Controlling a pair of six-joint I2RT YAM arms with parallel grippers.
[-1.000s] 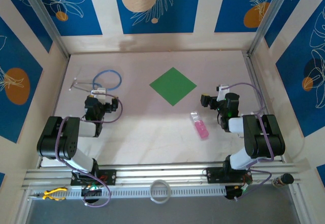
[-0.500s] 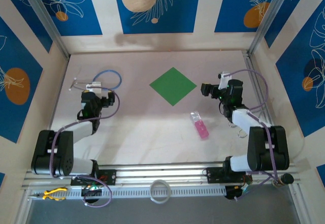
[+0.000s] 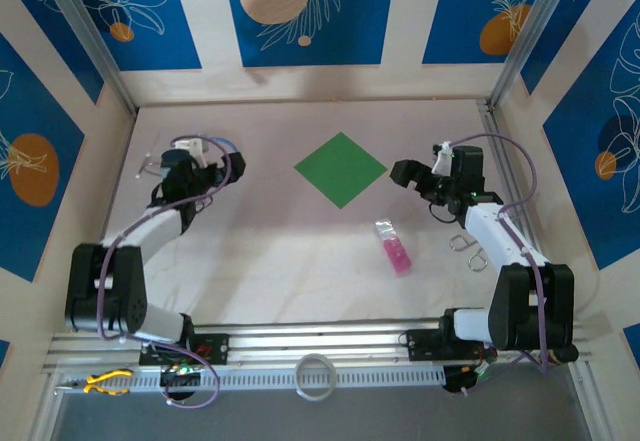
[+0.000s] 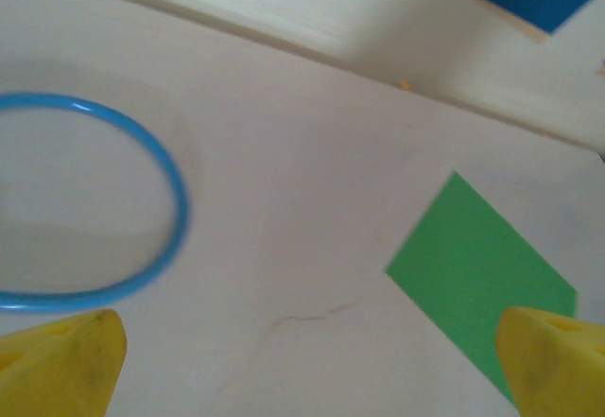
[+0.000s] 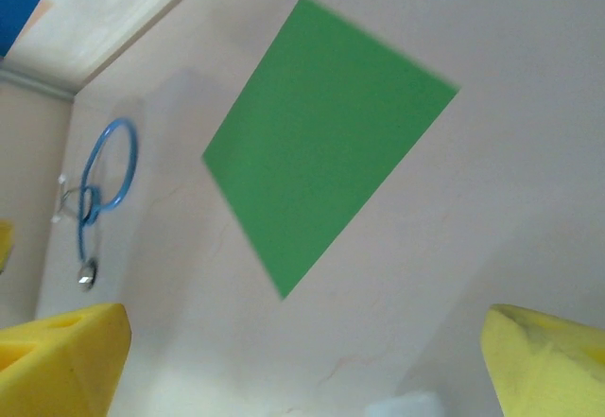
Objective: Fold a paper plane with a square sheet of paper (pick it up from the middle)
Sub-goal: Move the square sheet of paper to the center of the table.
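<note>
left hand [image 3: 215,164] and right hand [image 3: 412,176] agape, flanking flat green sheet [image 3: 340,169]

One table [image 3: 300,261] holds one green square sheet of paper [image 3: 340,169], one small pink bottle [image 3: 393,247] and one stethoscope [image 4: 176,190] with blue tubing. Two robot arms reach over it, a left arm [image 3: 150,226] and a right arm [image 3: 495,226]. At the near edge lie one white ring [image 3: 299,376] and one pair of yellow-handled pliers [image 3: 105,382].
</note>
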